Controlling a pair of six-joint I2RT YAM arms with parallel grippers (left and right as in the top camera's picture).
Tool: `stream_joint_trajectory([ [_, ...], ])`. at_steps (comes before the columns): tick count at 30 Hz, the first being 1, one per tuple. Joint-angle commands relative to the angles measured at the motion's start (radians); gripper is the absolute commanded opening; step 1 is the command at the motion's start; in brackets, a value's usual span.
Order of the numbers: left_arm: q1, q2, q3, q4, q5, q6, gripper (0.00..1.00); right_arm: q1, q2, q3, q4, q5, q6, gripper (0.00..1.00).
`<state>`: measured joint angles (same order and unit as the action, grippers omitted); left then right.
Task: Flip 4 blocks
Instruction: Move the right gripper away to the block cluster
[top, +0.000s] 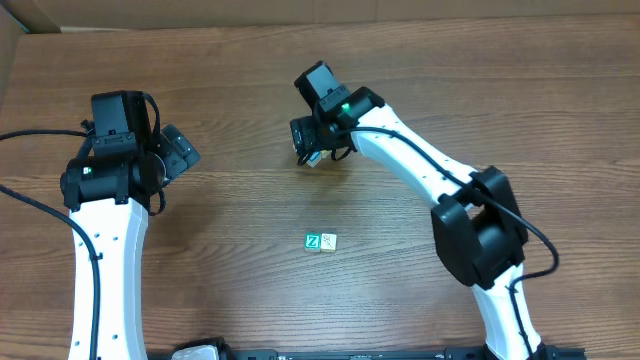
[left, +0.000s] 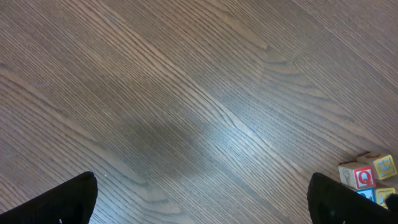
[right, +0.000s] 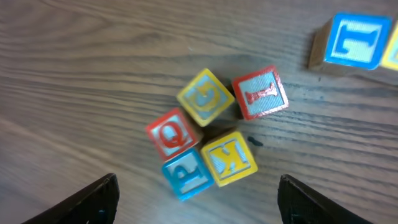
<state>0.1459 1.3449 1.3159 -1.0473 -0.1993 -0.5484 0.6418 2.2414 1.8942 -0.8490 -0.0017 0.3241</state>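
From overhead, the green Z block (top: 313, 241) and the cream block (top: 329, 241) were seen touching side by side near the middle of the surface (top: 230, 80). Bare wood lay all round the pair, and both arms were well apart from it. The left end effector (top: 178, 150) was held off to the left, and the right end effector (top: 308, 152) was hung over the far centre, so what lay beneath it was hidden. In the left wrist view, the fingers (left: 68, 202) were shown spread wide with only wood grain between them. A red Q block (left: 357, 176) was glimpsed at the lower right corner, with the yellow and blue faces of its neighbours partly cut off. In the right wrist view, the fingers (right: 87, 202) were likewise spread, with nothing pinched. Beyond them a packed cluster was seen: a yellow G block (right: 206, 96), a red I block (right: 260, 93), the red Q block, a blue P block (right: 185, 174) and a yellow K block (right: 229, 160), most touching a neighbour. A further blue-faced block (right: 351, 40) stood apart at the upper right. The cubes were judged light and rigid, with smooth painted faces that might slip, so they would best be taken across two opposite side faces. Little finger room was left inside the cluster, and only its outward faces were judged reachable. The central pair was open everywhere except at its shared faces.
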Motion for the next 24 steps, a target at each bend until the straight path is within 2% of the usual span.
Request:
stream_joint_trajectory([
  [1, 0.003, 0.008, 0.013, 0.001, -0.013, -0.006, 1.0, -0.002, 0.011, 0.007, 0.018, 0.009, -0.023, 0.81],
  [10, 0.003, 0.008, 0.013, 0.001, -0.013, -0.006, 1.0, -0.005, 0.045, 0.003, 0.052, 0.024, -0.044, 0.8],
  [15, 0.003, 0.008, 0.013, 0.001, -0.013, -0.006, 1.0, -0.048, 0.046, 0.003, 0.081, 0.048, 0.037, 0.65],
  [17, 0.003, 0.008, 0.013, 0.001, -0.013, -0.006, 1.0, -0.078, 0.046, 0.003, 0.082, 0.046, 0.072, 0.65],
  [24, 0.003, 0.008, 0.013, 0.001, -0.013, -0.006, 1.0, -0.143, 0.047, 0.003, 0.075, 0.028, 0.061, 0.66],
])
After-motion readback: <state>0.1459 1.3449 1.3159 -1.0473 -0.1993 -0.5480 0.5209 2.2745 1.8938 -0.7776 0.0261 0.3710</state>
